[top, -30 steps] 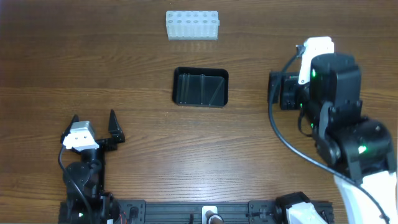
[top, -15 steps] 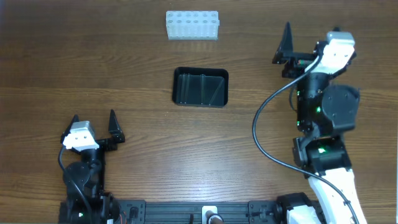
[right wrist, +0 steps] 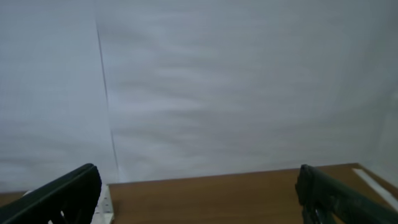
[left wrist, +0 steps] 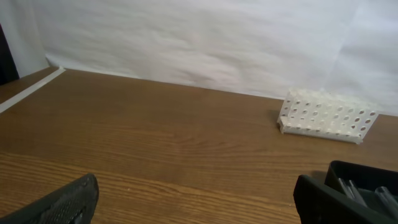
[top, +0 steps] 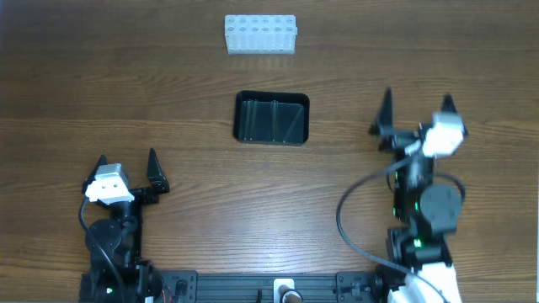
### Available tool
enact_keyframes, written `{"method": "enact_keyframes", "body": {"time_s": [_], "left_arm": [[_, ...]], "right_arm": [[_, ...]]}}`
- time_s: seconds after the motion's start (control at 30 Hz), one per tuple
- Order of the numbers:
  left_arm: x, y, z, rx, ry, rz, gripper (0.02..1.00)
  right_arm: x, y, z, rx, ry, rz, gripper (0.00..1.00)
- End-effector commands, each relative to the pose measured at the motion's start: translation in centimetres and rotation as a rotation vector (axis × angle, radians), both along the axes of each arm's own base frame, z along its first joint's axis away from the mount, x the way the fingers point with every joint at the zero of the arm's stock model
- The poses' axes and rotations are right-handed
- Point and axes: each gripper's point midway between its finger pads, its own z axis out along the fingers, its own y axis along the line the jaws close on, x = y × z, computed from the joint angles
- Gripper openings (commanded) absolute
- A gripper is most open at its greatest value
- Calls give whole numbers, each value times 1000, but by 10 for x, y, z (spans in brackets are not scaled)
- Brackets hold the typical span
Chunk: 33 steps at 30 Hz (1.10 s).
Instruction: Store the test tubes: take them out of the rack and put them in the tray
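Observation:
The white test tube rack (top: 261, 35) stands at the far edge of the table; no tubes are visible in its holes. The left wrist view has the rack (left wrist: 328, 116) ahead of the gripper. In the middle sits the black tray (top: 237, 119), with clear test tubes (top: 274, 120) lying inside. Its corner (left wrist: 367, 180) and a few tubes (left wrist: 348, 188) also appear in the left wrist view. My left gripper (top: 127, 164) rests open near its base, well short of the tray. My right gripper (top: 417, 109) is open and empty, right of the tray, facing the white backdrop (right wrist: 217, 87).
The brown wooden table (top: 126, 76) lies bare around the rack and tray. A black cable (top: 354, 202) loops off the right arm. A white backdrop (left wrist: 186, 37) closes off the table's far side.
The right arm has drawn back toward its base and straightened; its gripper swung from beside the tray up and then nearer. The left arm, rack and tray have not moved.

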Motion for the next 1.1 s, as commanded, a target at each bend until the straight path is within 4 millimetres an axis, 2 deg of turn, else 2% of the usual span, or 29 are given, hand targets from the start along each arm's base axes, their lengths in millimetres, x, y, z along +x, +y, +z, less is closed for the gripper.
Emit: {"method": "enact_keyframes", "body": {"time_s": [0.03, 0.13, 0.23, 0.53, 0.77, 1.1], "left_arm": [[0, -1, -1, 17, 0, -8, 998], [0, -1, -1, 17, 0, -8, 998], [0, -1, -1, 17, 0, -8, 998], [0, -1, -1, 17, 0, -8, 998], [0, -1, -1, 17, 0, -8, 998], [0, -1, -1, 17, 0, -8, 998]], "right_arm": [[-20, -18, -30, 1, 3, -63, 991], [-31, -23, -47, 1, -4, -82, 989], [-40, -24, -56, 2, -26, -82, 991], [-52, -24, -104, -6, 161, -82, 991], [-52, -22, -137, -13, 295, -75, 993], [-51, -13, -136, -18, 290, -36, 991]]}}
